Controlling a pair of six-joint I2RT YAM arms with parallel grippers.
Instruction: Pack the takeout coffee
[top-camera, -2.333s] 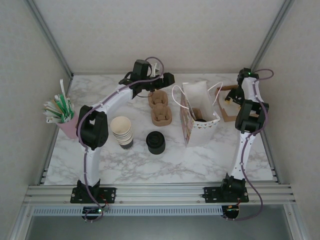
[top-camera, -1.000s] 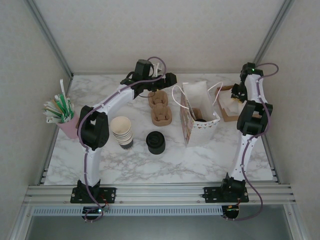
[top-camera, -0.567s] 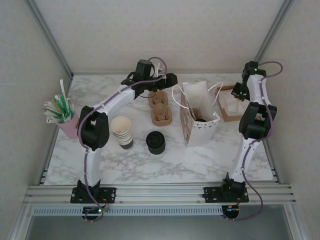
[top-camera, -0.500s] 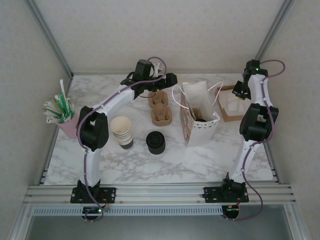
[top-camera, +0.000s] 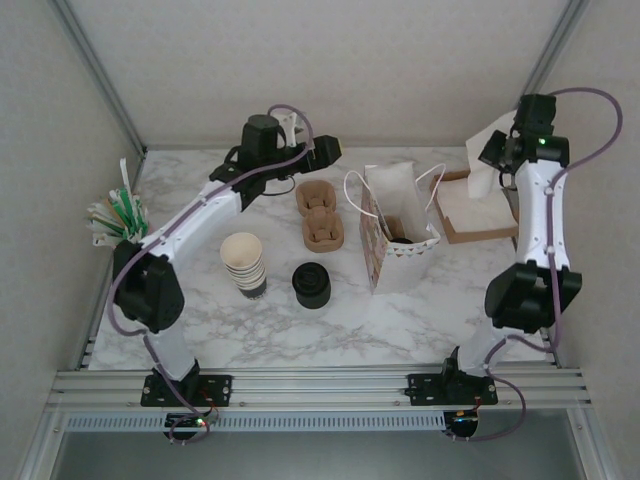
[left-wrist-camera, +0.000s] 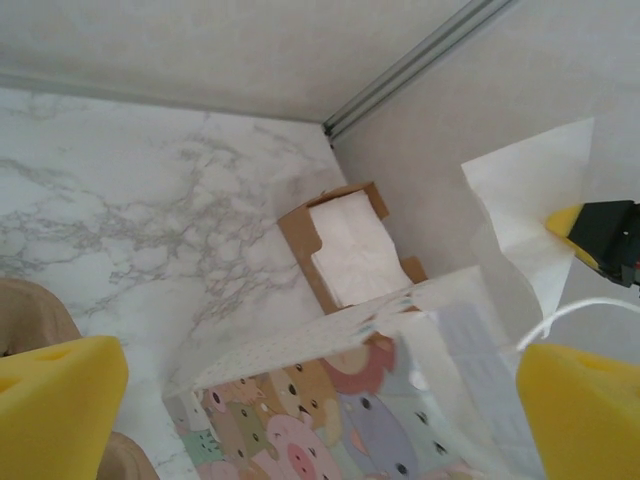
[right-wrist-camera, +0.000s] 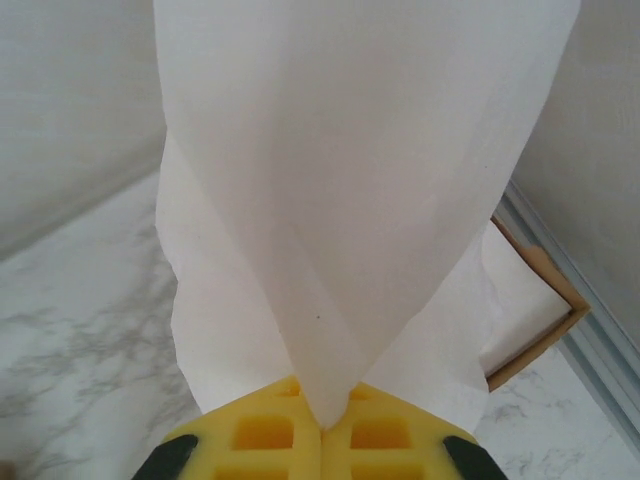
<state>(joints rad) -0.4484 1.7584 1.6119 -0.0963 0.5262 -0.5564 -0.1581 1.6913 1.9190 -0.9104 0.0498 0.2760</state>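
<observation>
The right hand (right-wrist-camera: 322, 425) pinches a napkin (right-wrist-camera: 350, 200) above the far-right box (top-camera: 470, 230); the left hand (left-wrist-camera: 312, 405) hangs open. The coffee (top-camera: 402, 237) seems (only its top shows) inside the bag (top-camera: 400, 265). Next: swing the napkin left, over the bag's mouth.

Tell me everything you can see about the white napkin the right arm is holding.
The napkin is a thin white paper sheet, softly creased and draped like a cone. The right end effector pinches its tip between shut yellow pads, holding it in the air over the brown cardboard box of napkins at the far right.
</observation>
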